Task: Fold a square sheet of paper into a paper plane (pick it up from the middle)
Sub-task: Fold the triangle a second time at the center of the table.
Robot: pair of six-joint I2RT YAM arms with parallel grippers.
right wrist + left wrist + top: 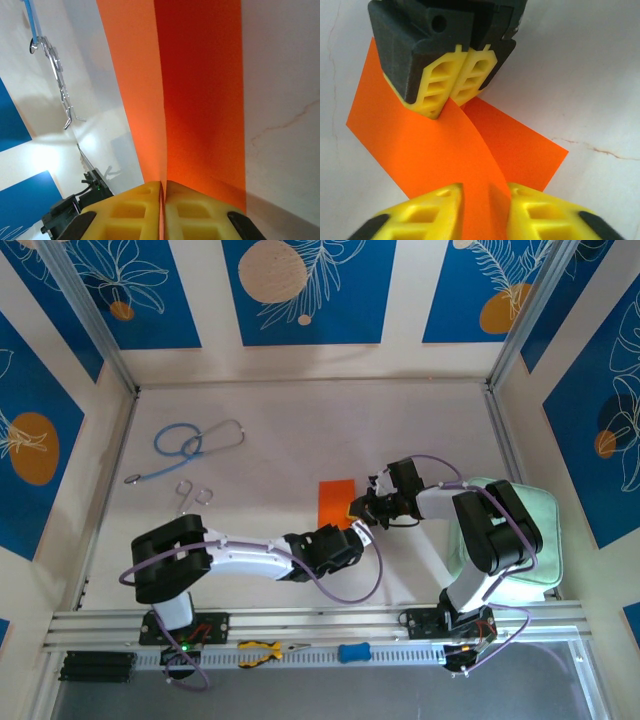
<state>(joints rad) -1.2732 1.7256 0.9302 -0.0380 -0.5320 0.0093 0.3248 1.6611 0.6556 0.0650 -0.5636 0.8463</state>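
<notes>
The square sheet of paper (pixel 335 498) is bright orange and lies mid-table, pinched up into a raised ridge. My right gripper (pixel 360 508) reaches in from the right and is shut on that ridge; its yellow fingers (pixel 140 210) meet with the paper (pixel 200 100) between them. The left wrist view shows the same right gripper (pixel 451 106) clamped on the far end of the ridge. My left gripper (pixel 356 531) is at the sheet's near edge. Its jaws stand a little apart, with the curved ridge of paper (pixel 420 145) running between its fingertips (pixel 484 202).
A blue stethoscope (pixel 190 445) and a pair of metal scissors (pixel 195 490) lie at the back left. A pale green pad (pixel 535 540) sits under the right arm. Yellow pliers (pixel 262 652) and a blue object (pixel 353 651) rest on the front rail.
</notes>
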